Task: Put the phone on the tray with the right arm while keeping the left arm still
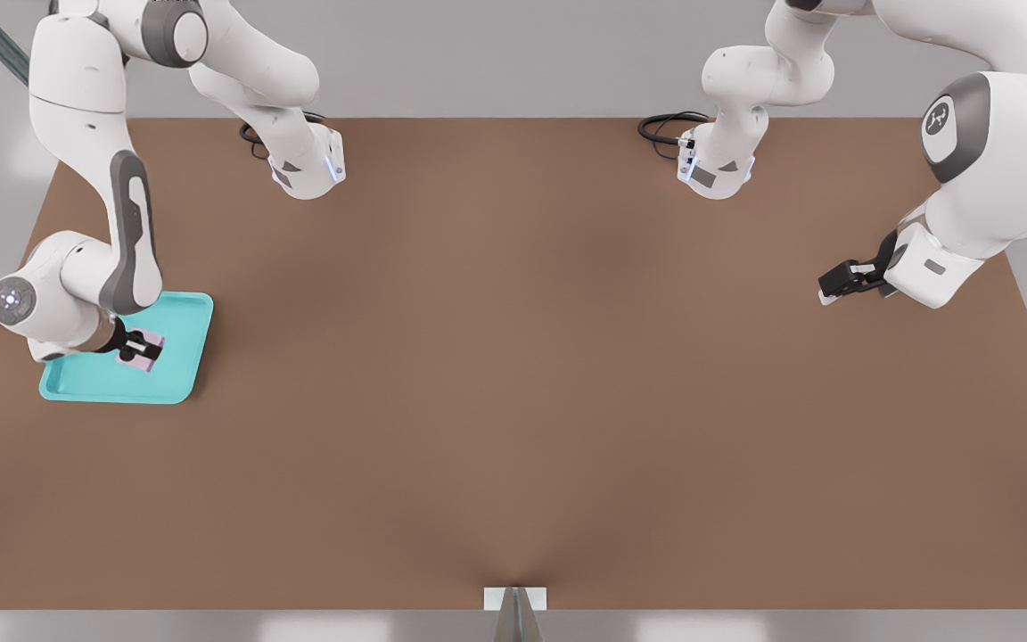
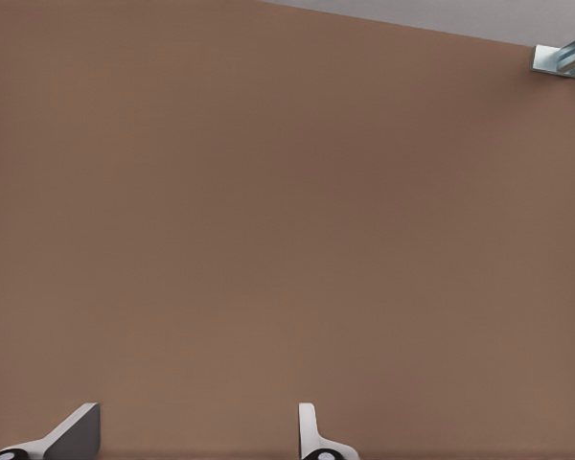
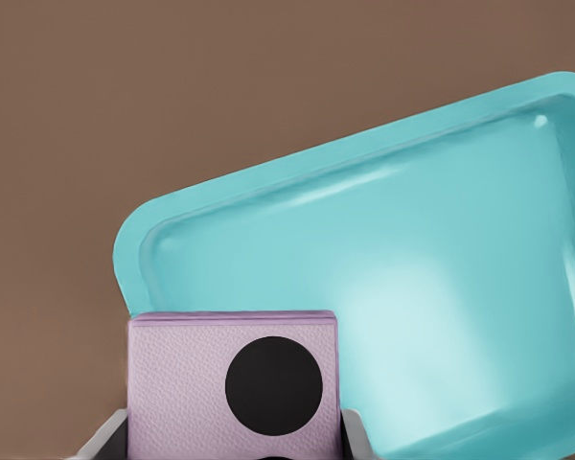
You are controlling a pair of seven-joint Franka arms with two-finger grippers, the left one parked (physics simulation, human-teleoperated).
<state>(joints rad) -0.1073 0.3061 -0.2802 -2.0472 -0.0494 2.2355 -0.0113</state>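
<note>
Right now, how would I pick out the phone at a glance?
Find the turquoise tray near the brown table's edge on the front view's left. Over it, the right arm's gripper holds the phone between its fingers. It is a small lilac slab with a black round lens, far smaller than the tray.

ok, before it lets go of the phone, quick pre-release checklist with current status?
1. Phone in the gripper: ok, fingers flank it on both sides in the right wrist view.
2. Phone over the tray: ok, inside the rim in the front view.
3. Phone resting on the tray floor: cannot tell, no view shows contact.
4. Landing spot free: ok, the tray floor ahead holds nothing else.
5. Phone level: cannot tell; it looks slightly turned against the tray edges.
</note>
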